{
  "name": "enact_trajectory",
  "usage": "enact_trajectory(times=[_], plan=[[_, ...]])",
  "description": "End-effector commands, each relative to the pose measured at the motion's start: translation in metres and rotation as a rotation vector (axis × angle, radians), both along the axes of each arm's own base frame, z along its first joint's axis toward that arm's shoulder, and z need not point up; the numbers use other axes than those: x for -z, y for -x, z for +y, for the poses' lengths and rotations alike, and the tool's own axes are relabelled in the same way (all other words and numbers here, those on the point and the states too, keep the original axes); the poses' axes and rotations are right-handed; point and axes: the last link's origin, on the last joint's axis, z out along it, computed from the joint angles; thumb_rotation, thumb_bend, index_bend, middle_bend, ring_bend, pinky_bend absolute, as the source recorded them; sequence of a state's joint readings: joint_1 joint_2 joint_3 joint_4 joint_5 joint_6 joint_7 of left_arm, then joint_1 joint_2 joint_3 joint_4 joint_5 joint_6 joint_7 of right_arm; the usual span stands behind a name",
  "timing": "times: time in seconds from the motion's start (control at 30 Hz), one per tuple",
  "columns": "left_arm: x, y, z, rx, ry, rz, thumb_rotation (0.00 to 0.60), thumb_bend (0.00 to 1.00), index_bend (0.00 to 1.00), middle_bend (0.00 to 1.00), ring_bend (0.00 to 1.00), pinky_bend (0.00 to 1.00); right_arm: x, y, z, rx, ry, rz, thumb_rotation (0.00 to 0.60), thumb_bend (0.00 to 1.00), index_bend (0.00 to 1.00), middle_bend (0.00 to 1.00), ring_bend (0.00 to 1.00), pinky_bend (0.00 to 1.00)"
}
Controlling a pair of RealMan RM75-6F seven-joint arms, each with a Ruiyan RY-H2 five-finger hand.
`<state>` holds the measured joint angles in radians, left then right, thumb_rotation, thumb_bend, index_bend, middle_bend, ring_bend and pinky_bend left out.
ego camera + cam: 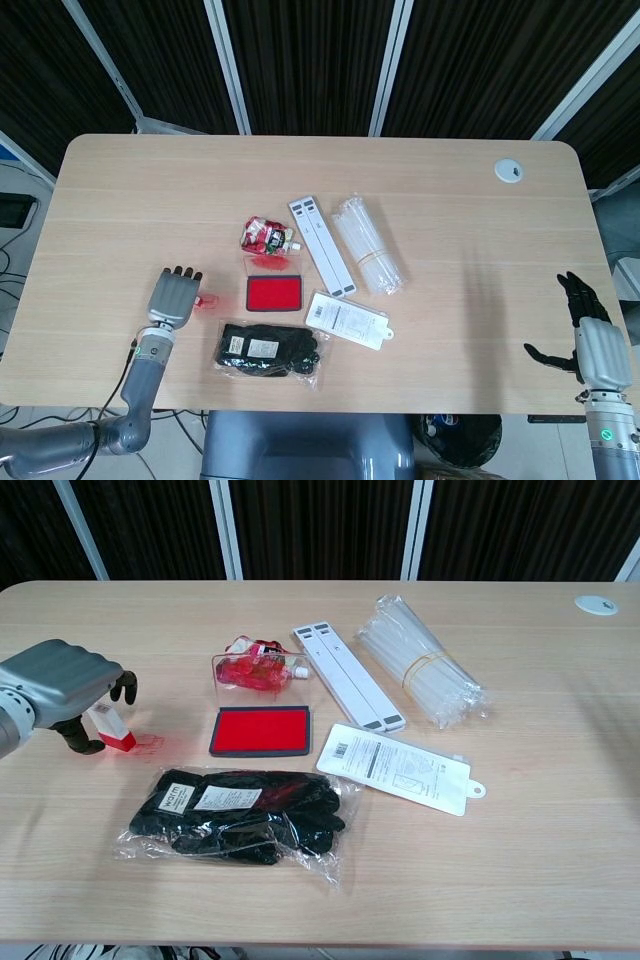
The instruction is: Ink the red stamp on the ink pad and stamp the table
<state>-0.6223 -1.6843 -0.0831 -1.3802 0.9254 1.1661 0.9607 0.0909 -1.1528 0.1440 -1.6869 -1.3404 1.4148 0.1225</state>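
Note:
The red stamp (pixel 110 730), with a white top and red base, lies on its side on the table (pixel 560 810) left of the open red ink pad (pixel 261 730). A faint red print (pixel 150 742) marks the wood just right of it. My left hand (pixel 55 685) hovers over the stamp with its fingers uncurled and apart, not gripping it. In the head view the stamp (pixel 205 299) pokes out right of the left hand (pixel 175 297), and the ink pad (pixel 274 293) lies beyond. My right hand (pixel 590 338) hangs open at the table's near right edge.
A bag of black gloves (pixel 240 815) lies in front of the ink pad. A red pouch (pixel 258 668), two white strips (pixel 345 675), a bundle of clear straws (pixel 420 665) and a white packet (pixel 400 768) lie to the right. A cable grommet (pixel 509 171) sits far right.

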Motion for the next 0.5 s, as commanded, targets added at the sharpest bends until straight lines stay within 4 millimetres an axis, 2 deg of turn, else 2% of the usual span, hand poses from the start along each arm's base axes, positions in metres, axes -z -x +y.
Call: enact_trajectory(times=[0.03, 0.23, 0.5], plan=[[-0.005, -0.002, 0.0, 0.005, -0.008, -0.007, 0.6, 0.09, 0.14, 0.11, 0.15, 0.3, 0.0, 0.0, 0.0, 0.0, 0.001, 0.001, 0.6, 0.12, 0.0, 0.0, 0.0, 0.16], [-0.025, -0.008, -0.005, 0.019, -0.036, -0.073, 0.6, 0.09, 0.05, 0.03, 0.08, 0.22, -0.001, 0.001, 0.0, 0.001, 0.003, 0.008, 0.6, 0.13, 0.0, 0.0, 0.0, 0.16], [-0.073, -0.002, -0.028, 0.034, -0.102, -0.237, 0.6, 0.09, 0.0, 0.0, 0.01, 0.13, -0.001, 0.001, 0.0, 0.002, 0.003, 0.021, 0.6, 0.13, 0.0, 0.0, 0.0, 0.16]])
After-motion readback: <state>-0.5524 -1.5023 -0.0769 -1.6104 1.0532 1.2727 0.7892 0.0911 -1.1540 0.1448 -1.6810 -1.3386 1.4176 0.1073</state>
